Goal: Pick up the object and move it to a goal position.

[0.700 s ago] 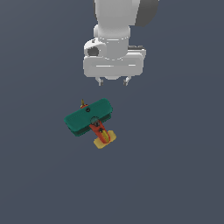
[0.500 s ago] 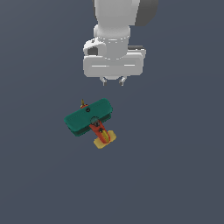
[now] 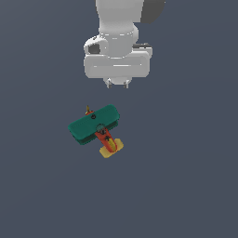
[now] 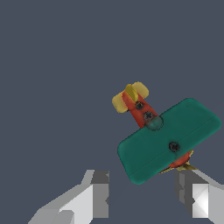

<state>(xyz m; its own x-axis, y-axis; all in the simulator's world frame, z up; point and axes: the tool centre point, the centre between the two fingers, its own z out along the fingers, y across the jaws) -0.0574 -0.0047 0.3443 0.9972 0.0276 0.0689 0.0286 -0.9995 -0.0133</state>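
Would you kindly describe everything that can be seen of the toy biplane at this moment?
The toy biplane has broad teal-green wings with rounded corners, a red-orange body, a yellow tail and a small brownish propeller nose. It looks like smooth painted plastic or wood, with dark screw-like dots along the top. It sits upright on the plain dark floor, nose pointing roughly toward the arm. Nothing but the floor touches it: the gripper hangs apart from it, and in the wrist view the fingers are spread, with the plane beyond them.

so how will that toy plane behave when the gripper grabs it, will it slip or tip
The toy plane looks rigid, so it probably won't flex. Its broad green wings look smooth, so it may slip or twist. The narrow tail sticks out, so an off-centre grab could tilt it.
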